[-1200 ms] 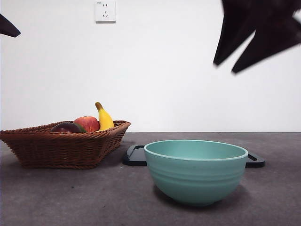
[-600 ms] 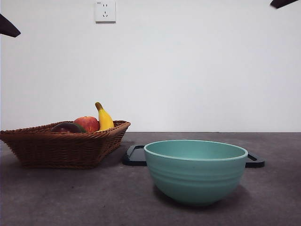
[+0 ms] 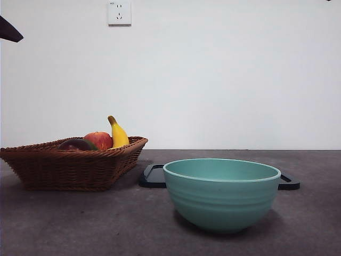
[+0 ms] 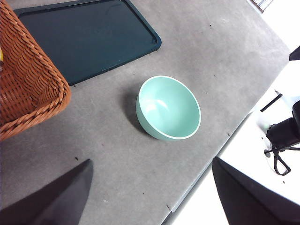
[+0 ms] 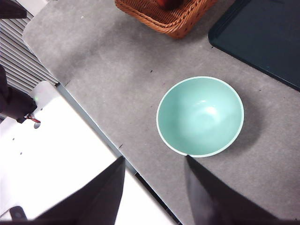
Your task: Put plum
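The plum (image 3: 73,144) lies dark maroon in the wicker basket (image 3: 64,168) at the left, beside a red-yellow apple (image 3: 99,140) and a banana (image 3: 118,134). My left gripper (image 4: 150,201) hangs high over the table, open and empty, with the teal bowl (image 4: 168,108) below it. High above the same bowl (image 5: 200,116), my right gripper (image 5: 154,197) is also open and holds nothing. The bowl (image 3: 221,193) is empty. In the front view one waiting arm shows only as a black tip (image 3: 8,29) at the top left.
A dark flat tray (image 3: 154,176) lies behind the bowl, next to the basket; it is bare (image 4: 84,40). The table's edge (image 5: 89,126) runs close to the bowl on the robot's side. A wall socket (image 3: 119,12) is on the back wall.
The big dark arm at the front view's top right has risen out of the picture. The fruit, basket and bowl have not moved.
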Motion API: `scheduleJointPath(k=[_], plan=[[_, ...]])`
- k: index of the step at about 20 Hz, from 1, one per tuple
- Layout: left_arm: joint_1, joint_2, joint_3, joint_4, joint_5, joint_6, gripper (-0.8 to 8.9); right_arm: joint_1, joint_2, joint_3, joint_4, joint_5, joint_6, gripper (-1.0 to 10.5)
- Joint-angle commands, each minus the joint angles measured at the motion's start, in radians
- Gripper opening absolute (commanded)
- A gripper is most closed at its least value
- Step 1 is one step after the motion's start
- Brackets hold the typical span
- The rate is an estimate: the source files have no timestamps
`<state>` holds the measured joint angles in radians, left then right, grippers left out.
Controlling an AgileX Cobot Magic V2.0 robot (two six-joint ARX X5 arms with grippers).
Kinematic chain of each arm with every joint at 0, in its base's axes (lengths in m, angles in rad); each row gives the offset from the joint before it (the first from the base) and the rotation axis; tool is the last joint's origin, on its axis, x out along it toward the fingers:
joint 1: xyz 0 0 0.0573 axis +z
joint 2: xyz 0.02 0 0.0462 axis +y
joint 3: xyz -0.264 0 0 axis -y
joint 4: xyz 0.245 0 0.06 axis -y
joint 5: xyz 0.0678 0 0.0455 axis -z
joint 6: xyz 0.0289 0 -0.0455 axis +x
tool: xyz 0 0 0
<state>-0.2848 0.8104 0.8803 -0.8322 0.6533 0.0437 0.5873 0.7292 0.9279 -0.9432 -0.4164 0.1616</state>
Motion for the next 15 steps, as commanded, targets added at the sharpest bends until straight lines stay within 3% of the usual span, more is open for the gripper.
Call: scheduleJointPath(k=[1,2,4,5,15], plan=[[-0.003,0.006,0.011,0.008,0.003,0.016,2.9,0.004,0.008,0.017,0.003,-0.002,-0.009,2.0],[-0.003,0.006,0.011,0.007,0.003,0.016,2.01,0.004,0.008,0.017,0.003,-0.002,-0.009,1.9],[-0.003,0.006,0.011,0.007,0.003,0.016,0.32,0.004,0.007,0.017,0.002,-0.002,-0.013,0.6],[-0.003,0.006,0.011,0.007,0.003,0.016,0.07,0.004,0.007,0.017,0.002,-0.002,-0.019,0.1],[-0.003,0.006,0.011,0.01,0.002,0.017,0.06,0.004,0.007,0.017,0.008,-0.002,-0.02,0.1]])
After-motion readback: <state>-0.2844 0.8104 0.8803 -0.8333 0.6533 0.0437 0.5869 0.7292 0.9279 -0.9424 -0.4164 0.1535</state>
